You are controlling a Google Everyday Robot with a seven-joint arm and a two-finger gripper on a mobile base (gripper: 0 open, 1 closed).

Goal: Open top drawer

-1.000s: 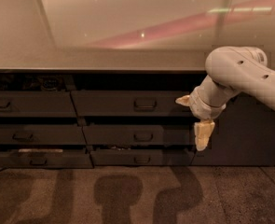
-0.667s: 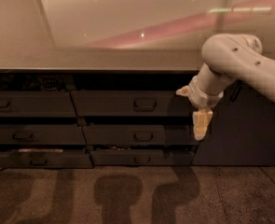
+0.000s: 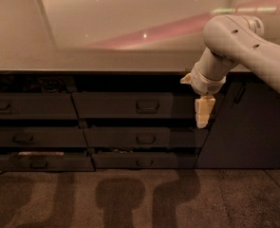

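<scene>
The top drawer (image 3: 116, 105) is the wide dark grey front just under the countertop in the middle column. It has a small loop handle (image 3: 147, 106) at its centre, and a dark gap shows above the front. My gripper (image 3: 202, 114) hangs down from the white arm (image 3: 234, 42) in front of the drawer's right end. It is well to the right of the handle and about level with it, and it touches nothing that I can see.
Two lower drawers (image 3: 144, 137) sit under the top one, and the lowest (image 3: 142, 160) stands slightly out. A left column of drawers (image 3: 30, 106) adjoins them. A dark cabinet door (image 3: 253, 127) is at the right. The pale countertop (image 3: 106, 56) overhangs above, with carpet floor (image 3: 130, 198) below.
My gripper has risen and moved slightly left, from level with the middle drawer to level with the top drawer. The drawers have not moved.
</scene>
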